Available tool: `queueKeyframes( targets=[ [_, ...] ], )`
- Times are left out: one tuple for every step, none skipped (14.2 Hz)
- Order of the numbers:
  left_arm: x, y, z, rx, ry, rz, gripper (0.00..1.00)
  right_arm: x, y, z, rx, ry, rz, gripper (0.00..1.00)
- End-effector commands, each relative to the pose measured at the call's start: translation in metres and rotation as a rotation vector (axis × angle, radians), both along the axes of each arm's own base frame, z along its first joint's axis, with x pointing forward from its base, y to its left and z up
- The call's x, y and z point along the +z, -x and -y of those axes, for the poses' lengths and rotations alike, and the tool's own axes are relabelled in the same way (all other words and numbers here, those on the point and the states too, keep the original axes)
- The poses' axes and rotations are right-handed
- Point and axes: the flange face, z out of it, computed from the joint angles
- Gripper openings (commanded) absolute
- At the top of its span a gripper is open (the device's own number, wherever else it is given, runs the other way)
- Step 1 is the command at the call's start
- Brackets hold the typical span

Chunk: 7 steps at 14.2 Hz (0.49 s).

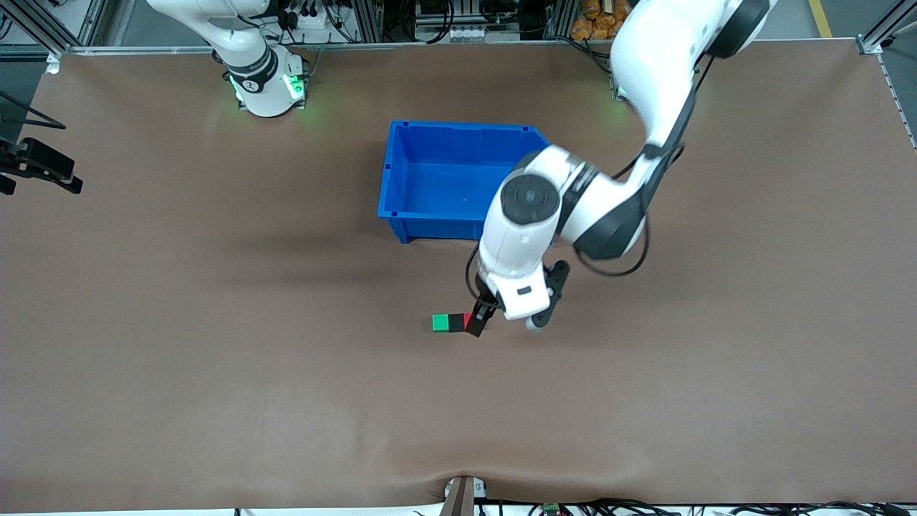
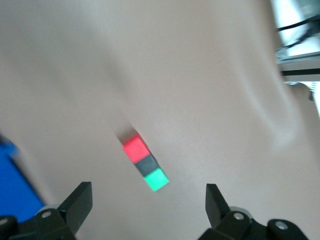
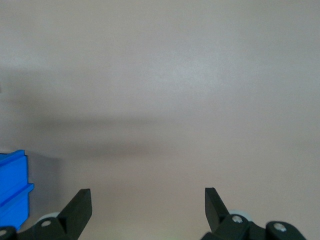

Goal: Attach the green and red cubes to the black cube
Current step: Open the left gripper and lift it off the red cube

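Observation:
The red cube (image 2: 134, 148), the black cube (image 2: 146, 164) and the green cube (image 2: 157, 180) lie touching in one straight row on the brown table, black in the middle. In the front view the green cube (image 1: 440, 323) and the black cube (image 1: 455, 322) show, while the red cube (image 1: 467, 319) is partly hidden by a finger. My left gripper (image 1: 510, 317) is open and empty above the table, just beside the row's red end; it also shows in its wrist view (image 2: 148, 195). My right gripper (image 3: 147, 197) is open and empty over bare table.
A blue bin (image 1: 430, 179) stands farther from the front camera than the cubes; its corner shows in the right wrist view (image 3: 12, 187). My black right gripper juts in at the right arm's end of the table.

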Motion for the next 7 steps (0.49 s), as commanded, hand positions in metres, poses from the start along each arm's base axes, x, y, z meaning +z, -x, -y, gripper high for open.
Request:
queueKeyframes(
  targets=[
    [0.072, 0.015, -0.043, -0.215, -0.150, 0.016, 1.00, 0.003, 0.003, 0.003, 0.000, 0.018, 0.004, 1.00],
    [0.090, 0.019, -0.054, -0.277, -0.173, 0.005, 1.00, 0.002, 0.003, 0.003, -0.003, 0.018, 0.003, 1.00],
    [0.105, 0.017, -0.079, -0.302, -0.201, -0.025, 1.00, 0.003, 0.003, 0.001, 0.000, 0.018, 0.004, 1.00],
    [0.119, 0.019, -0.096, -0.344, -0.220, -0.051, 1.00, 0.003, 0.003, 0.000, -0.001, 0.015, 0.005, 1.00],
    [0.133, 0.024, -0.112, -0.396, -0.240, -0.081, 1.00, 0.003, 0.003, -0.001, -0.001, 0.015, 0.005, 1.00],
    [0.150, 0.026, -0.131, -0.432, -0.246, -0.096, 1.00, 0.002, 0.002, -0.001, -0.001, 0.015, 0.006, 1.00],
    [0.166, 0.027, -0.155, -0.437, -0.248, -0.108, 1.00, 0.002, 0.002, 0.001, -0.004, 0.015, 0.006, 1.00]
  ],
)
